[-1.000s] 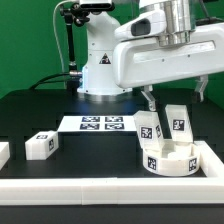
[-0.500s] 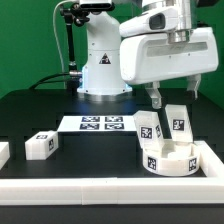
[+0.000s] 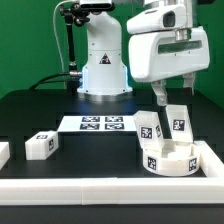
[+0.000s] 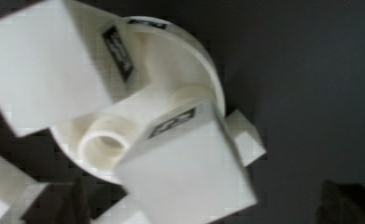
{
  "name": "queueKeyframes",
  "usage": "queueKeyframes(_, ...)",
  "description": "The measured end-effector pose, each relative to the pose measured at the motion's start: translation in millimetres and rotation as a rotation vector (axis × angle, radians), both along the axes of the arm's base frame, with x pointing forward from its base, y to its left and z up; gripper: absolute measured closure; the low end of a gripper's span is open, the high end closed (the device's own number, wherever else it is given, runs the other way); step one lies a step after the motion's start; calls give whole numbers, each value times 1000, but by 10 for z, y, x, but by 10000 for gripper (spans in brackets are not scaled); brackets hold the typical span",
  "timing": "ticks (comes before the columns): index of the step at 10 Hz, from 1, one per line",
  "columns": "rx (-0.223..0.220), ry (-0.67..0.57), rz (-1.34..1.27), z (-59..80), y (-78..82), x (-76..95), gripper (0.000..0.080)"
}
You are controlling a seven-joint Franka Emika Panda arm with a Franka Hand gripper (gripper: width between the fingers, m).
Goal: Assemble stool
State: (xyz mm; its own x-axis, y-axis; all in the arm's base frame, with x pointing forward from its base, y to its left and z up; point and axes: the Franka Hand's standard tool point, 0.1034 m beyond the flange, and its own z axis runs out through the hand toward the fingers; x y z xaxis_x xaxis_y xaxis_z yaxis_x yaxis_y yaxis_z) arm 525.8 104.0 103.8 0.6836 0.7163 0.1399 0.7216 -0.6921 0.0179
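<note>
Pincer (image 3: pixel 166 98) gaped wide, empty, above seat (image 3: pixel 170 163) with two legs (image 3: pixel 150 127) standing, bench's front corner, exterior view's right. Step judged: fetch third leg. Next: cross to loose leg (image 3: pixel 41 146) by front edge, straddle it.

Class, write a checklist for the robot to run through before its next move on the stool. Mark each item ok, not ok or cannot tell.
1. Tool open and empty: ok.
2. Tool above the mounted legs, not touching them: ok.
3. Seat flat on the table: ok.
4. Mounted legs pushed fully home in the seat: cannot tell.
5. Loose leg free to pick up, nothing on it: ok.
6. Every leg fitted: not ok, since the loose leg lies apart.
</note>
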Motion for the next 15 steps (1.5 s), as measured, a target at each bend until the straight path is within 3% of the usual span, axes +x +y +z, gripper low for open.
queueKeyframes(6, -8, -2, 36, -43, 13, -12, 151)
queueKeyframes(8, -33, 0, 148, -113, 31, -39, 151)
queueKeyframes(15, -41, -3, 147, -219, 125, 185, 151)
